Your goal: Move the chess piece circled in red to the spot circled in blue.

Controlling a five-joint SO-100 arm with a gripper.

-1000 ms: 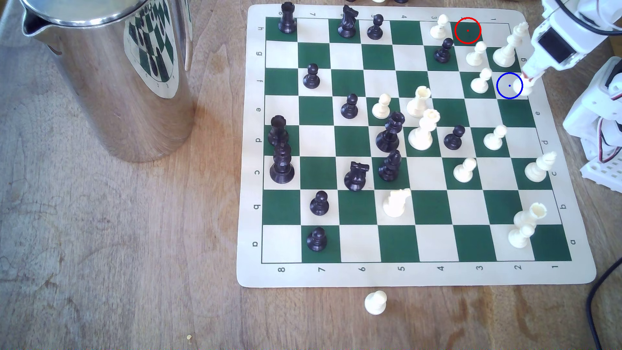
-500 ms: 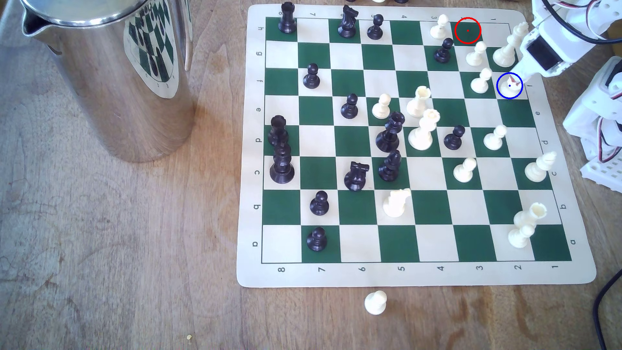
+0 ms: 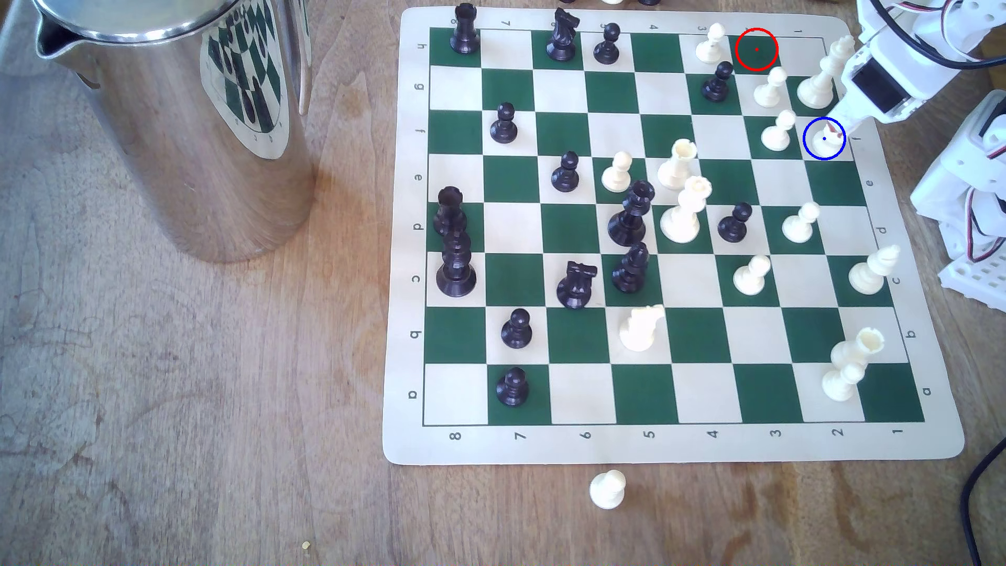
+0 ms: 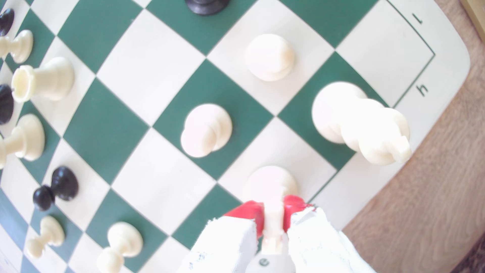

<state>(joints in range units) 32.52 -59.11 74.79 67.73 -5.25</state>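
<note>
Gripper [image 4: 273, 212] of mine, red-padded, clamps the smooth cream plastic knight [image 4: 271, 183] standing on the blue-circled cream square [image 3: 816, 148] near the chessboard's [image 3: 599, 446] edge.

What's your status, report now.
Gripper shut on white knight. Knight inside blue-circled square, not released. White pawn and king close beside.

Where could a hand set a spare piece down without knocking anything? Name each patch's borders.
Free: bare wood between the steel jug and the board; row a between the black pawn and the tall white piece. Crowded: around the gripper holding the knight.
</note>
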